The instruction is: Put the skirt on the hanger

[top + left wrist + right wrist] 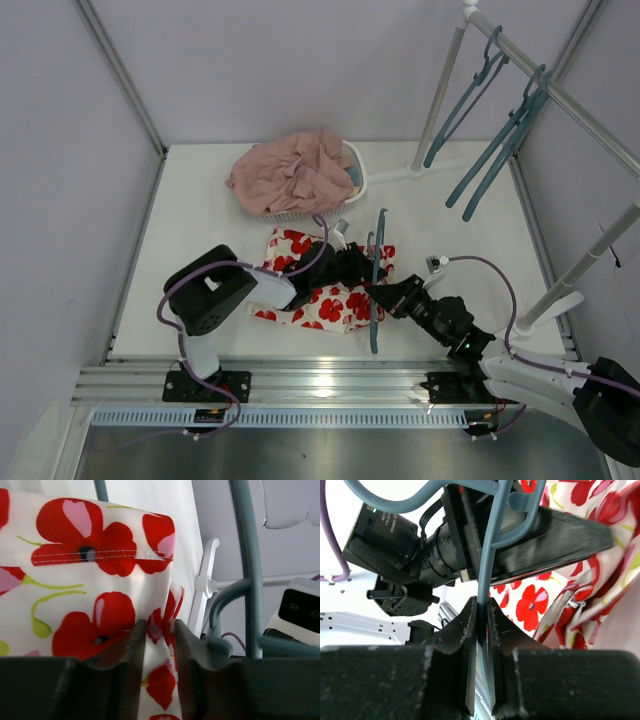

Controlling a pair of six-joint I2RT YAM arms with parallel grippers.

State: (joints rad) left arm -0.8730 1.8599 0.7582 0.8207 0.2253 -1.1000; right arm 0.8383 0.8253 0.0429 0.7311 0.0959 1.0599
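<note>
- Left gripper (157, 630): slightly parted, with a fold of skirt (75, 580) hanging between the fingers.
- Right gripper (481, 607): clamped on a thin bar of the hanger (487, 555).
- Skirt: laid mostly flat on the worktop (200, 215) near the front edge, partly under both arms.
- Hanger: over the skirt's right side, running front to back.
- Behind: basket (355, 180) with a pink garment (290, 170); spare hangers (500, 140) on a rail (570, 105) at right.

Skirt (335, 308): middle hidden under the left arm (345, 268) from above.
Hanger (486, 555): hook cut by the right wrist view's top edge.
Basket (358, 180): mostly buried under the pink garment (290, 172).
Left gripper (160, 628): pinching the fold or merely around it, unclear.
</note>
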